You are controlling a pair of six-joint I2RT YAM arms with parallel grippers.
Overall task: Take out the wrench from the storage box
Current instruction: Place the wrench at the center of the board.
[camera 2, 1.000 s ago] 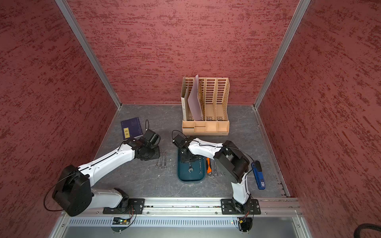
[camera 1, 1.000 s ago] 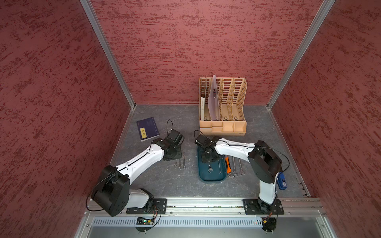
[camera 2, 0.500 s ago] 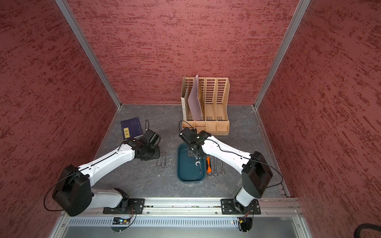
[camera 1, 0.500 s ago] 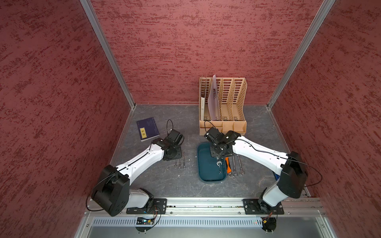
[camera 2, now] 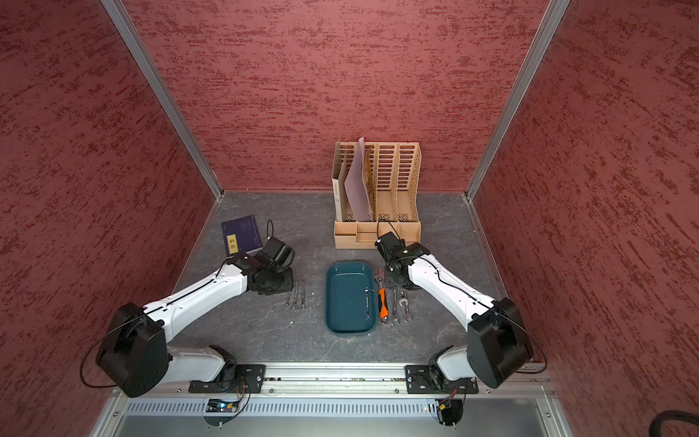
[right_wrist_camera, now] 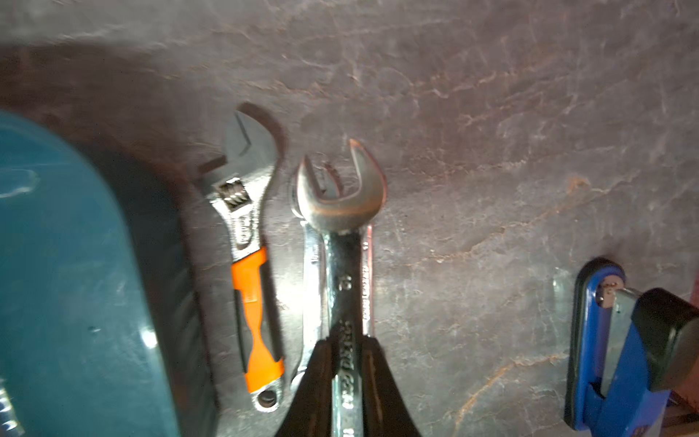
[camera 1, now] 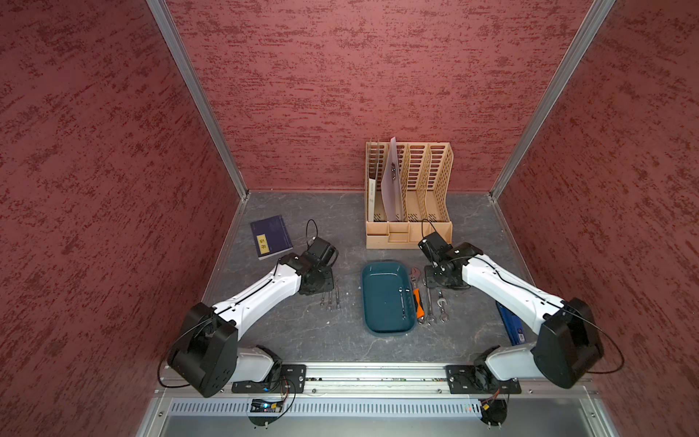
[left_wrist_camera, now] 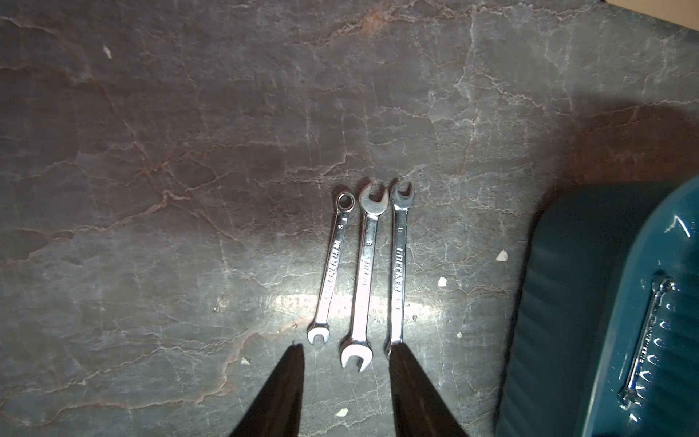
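right gripper clamped on a wrench, outside the box

right gripper (right_wrist_camera: 346,363): fingers closed tight on the shaft of a big wrench (right_wrist_camera: 342,272), open-end head pointing away from the fingers. this wrench is out of the box (right_wrist_camera: 56,265), over the table (right_wrist_camera: 491,151). an orange-handled adjustable wrench (right_wrist_camera: 251,287) lies flat between it and the box wall, parallel to it. the big wrench overlaps a plain wrench (right_wrist_camera: 312,265) lying under it; cannot tell whether the two touch, or whether the big one is clear of the table. a blue tool (right_wrist_camera: 594,340) lies well off to the far side from the box.

in both top views the right wrist hides its gripper and the held shaft. the wrist sits just beside the box corner nearest the organizer (camera 1: 408,234).

a thin wrench (camera 1: 404,302) lies inside the box, along the wall on the right arm's side.

left gripper (left_wrist_camera: 347,346): fingers spread, gripping nothing, low over three small wrenches (left_wrist_camera: 365,272) set side by side on the table, apart from the box. one fingertip covers the end of an outer wrench; the middle one's open end shows between the fingers.

a notebook (camera 1: 270,236) lies flat near the left wall, beyond the left wrist.
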